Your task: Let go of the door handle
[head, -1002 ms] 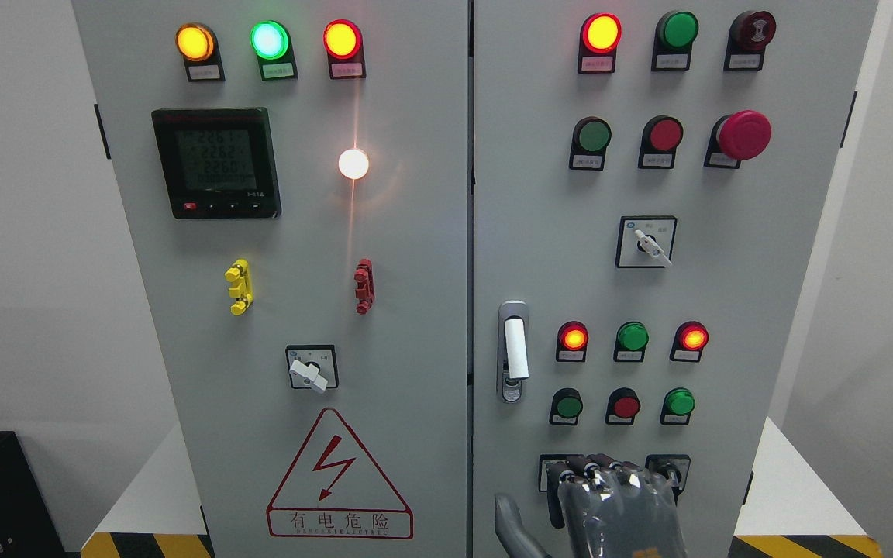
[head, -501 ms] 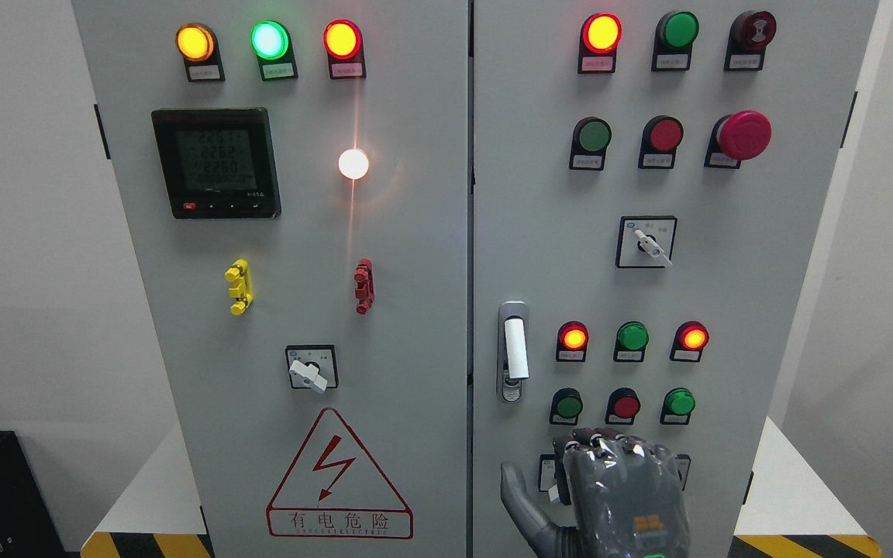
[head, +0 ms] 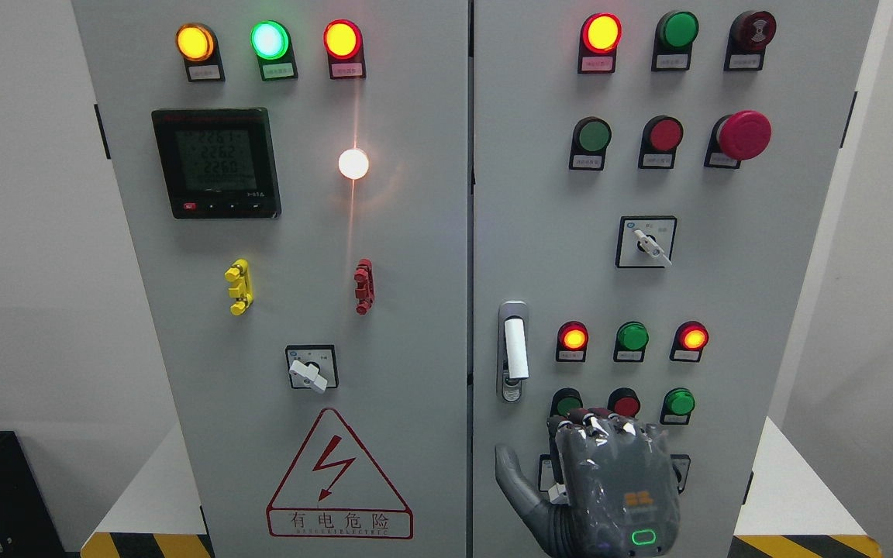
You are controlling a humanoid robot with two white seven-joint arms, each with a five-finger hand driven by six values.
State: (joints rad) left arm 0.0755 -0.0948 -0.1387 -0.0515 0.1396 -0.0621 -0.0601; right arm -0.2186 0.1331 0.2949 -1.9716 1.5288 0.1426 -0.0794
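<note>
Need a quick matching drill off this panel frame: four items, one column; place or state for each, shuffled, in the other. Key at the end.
Items:
1. door handle
2. mushroom button
3. digital meter
4. right hand

Descriptions:
A. red, upper right of the right door
B. dark, low on the right door, holding nothing
C. white, upright, at the right door's left edge
D. lit display, upper left door

Pairs: 1-C, 2-A, 3-D, 4-B

right hand [head: 609, 488]: dark grey shell under a clear glossy plastic cover, orange logo on the back, green lit rounded-rectangle indicator near the wrist, grey thumb [head: 515, 480], dark segmented knuckles with white bits.
</note>
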